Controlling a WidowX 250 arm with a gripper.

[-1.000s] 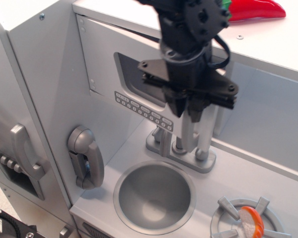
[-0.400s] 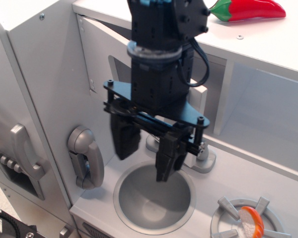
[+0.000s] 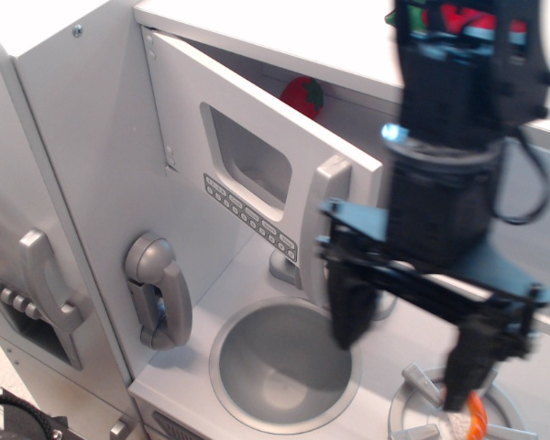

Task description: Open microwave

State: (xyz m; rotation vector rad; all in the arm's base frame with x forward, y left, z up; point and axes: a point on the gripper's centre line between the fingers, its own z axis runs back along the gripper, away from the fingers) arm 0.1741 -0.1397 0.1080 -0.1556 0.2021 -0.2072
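Observation:
The microwave [image 3: 257,174] is the grey-white compartment at the top of the toy kitchen. Its door stands swung out toward me, hinged at the left, with a rounded window, a row of small buttons [image 3: 249,218] and a vertical silver handle [image 3: 319,229] at its free edge. A red round toy [image 3: 302,94] shows inside behind the door. My gripper [image 3: 406,353] hangs to the right of the door, above the counter, blurred by motion. Its two black fingers [image 3: 350,302] are spread wide and hold nothing.
A round silver sink [image 3: 284,362] lies below the door. A silver phone handset [image 3: 158,291] hangs on the left wall. A larger grey door with handle [image 3: 48,280] is at far left. A burner with an orange-white item [image 3: 466,417] is at bottom right.
The microwave door has swung further open. My gripper let go of the handle area, came out in front of the door, then moved right, over the burner side of the counter.

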